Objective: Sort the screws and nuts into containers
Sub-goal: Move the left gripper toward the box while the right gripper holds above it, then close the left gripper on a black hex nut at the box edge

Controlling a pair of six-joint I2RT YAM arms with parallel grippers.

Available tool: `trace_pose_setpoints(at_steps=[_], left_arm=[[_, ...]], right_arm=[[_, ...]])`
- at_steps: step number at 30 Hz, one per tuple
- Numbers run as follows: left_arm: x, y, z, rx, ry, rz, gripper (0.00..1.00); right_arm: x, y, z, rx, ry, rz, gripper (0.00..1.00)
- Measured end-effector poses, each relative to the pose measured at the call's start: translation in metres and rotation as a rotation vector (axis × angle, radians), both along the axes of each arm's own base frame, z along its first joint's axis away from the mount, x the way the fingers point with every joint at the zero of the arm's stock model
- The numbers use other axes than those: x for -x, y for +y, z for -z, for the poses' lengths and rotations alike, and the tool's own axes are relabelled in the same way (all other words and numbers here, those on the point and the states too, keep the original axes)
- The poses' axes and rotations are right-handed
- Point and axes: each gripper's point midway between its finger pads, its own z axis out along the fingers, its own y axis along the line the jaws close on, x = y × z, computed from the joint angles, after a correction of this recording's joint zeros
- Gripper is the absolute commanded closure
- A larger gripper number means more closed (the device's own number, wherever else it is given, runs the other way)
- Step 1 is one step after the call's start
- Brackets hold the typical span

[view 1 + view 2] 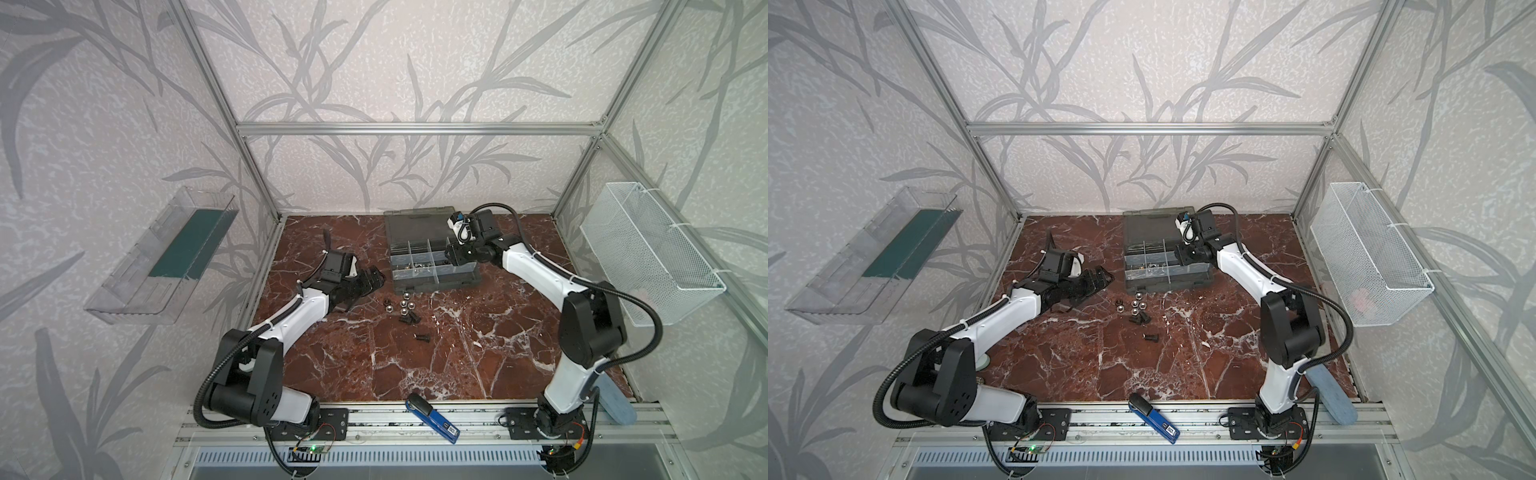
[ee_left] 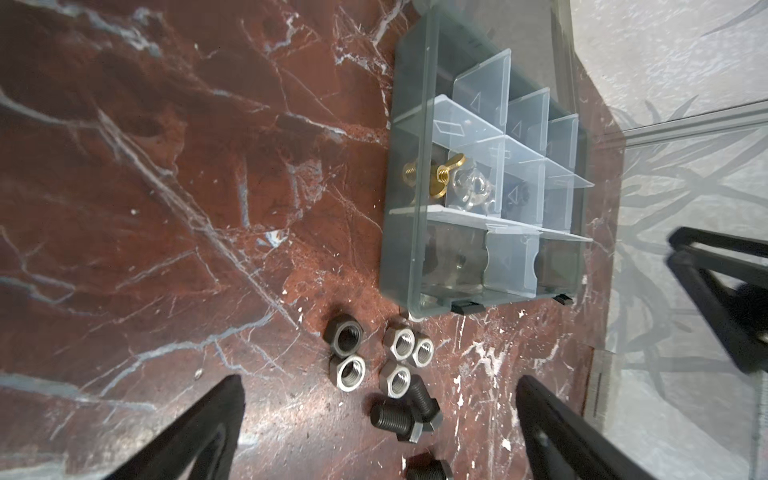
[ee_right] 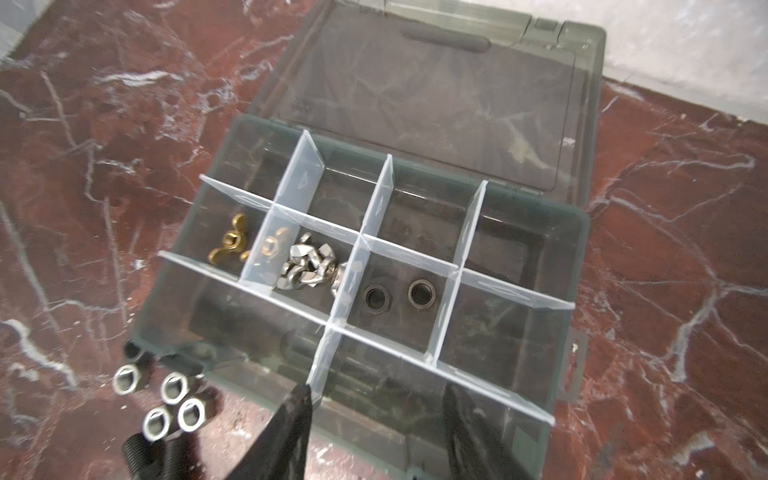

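Note:
Several loose nuts (image 1: 401, 305) (image 1: 1136, 305) (image 2: 352, 372) and dark screws (image 1: 409, 319) (image 1: 1139, 319) (image 2: 395, 417) lie on the marble in front of the open grey case of containers (image 1: 436, 282) (image 1: 1167, 282) (image 2: 409, 249) (image 3: 174, 299). Two dark nuts (image 3: 376, 297) sit in a middle-row cell. My left gripper (image 1: 370, 280) (image 1: 1100, 278) (image 2: 380, 379) hovers wide open, just left of the loose pile. My right gripper (image 1: 451, 255) (image 1: 1183, 253) (image 3: 376, 415) hangs open over the case's front row, with nothing between its fingers (image 3: 299, 415).
Silver wing nuts (image 3: 309, 266) and brass wing nuts (image 3: 232, 245) fill two other cells. The smoky lid (image 3: 436, 83) lies open behind. A blue stapler (image 1: 432, 419) rests at the front edge. A wire basket (image 1: 648, 249) and a clear tray (image 1: 162, 257) hang on the side walls.

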Motion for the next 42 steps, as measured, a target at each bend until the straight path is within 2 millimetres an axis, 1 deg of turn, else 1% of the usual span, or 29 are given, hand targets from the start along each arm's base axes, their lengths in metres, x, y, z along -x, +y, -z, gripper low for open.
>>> trace_pose_setpoints(at_steps=[2,5,9,15,18,21,24,26,33,36,39,42], left_arm=[[-0.004,-0.008,0.008,-0.049,0.024,0.023,0.00],[-0.004,-0.020,0.025,-0.134,0.074,0.060,0.01],[0.000,-0.026,0.040,-0.241,0.117,0.103,0.01],[0.006,-0.019,0.045,-0.390,0.127,0.152,0.00],[0.009,-0.013,0.055,-0.441,0.147,0.175,0.00],[0.012,-0.010,0.071,-0.480,0.179,0.202,0.01],[0.013,-0.006,0.083,-0.514,0.209,0.223,0.05],[0.011,-0.006,0.085,-0.525,0.212,0.229,0.06],[0.001,-0.016,0.077,-0.535,0.179,0.244,0.11],[0.002,-0.020,0.083,-0.543,0.191,0.258,0.15],[0.007,-0.023,0.091,-0.554,0.215,0.276,0.19],[0.010,-0.027,0.094,-0.567,0.218,0.288,0.22]], right_arm=[[0.012,-0.002,-0.012,-0.028,-0.015,0.001,0.47],[0.030,-0.007,-0.017,-0.058,-0.010,0.005,0.47],[0.048,-0.010,-0.009,-0.081,0.025,0.013,0.47],[0.065,-0.014,0.012,-0.092,0.087,0.028,0.47],[0.068,-0.015,0.018,-0.096,0.103,0.033,0.47],[0.069,-0.014,0.022,-0.103,0.110,0.037,0.47],[0.070,-0.014,0.023,-0.106,0.114,0.041,0.47],[0.069,-0.014,0.022,-0.110,0.112,0.042,0.47],[0.069,-0.014,0.022,-0.113,0.111,0.042,0.47],[0.068,-0.013,0.021,-0.115,0.106,0.042,0.47],[0.067,-0.013,0.020,-0.120,0.100,0.042,0.47],[0.067,-0.012,0.020,-0.121,0.100,0.042,0.47]])
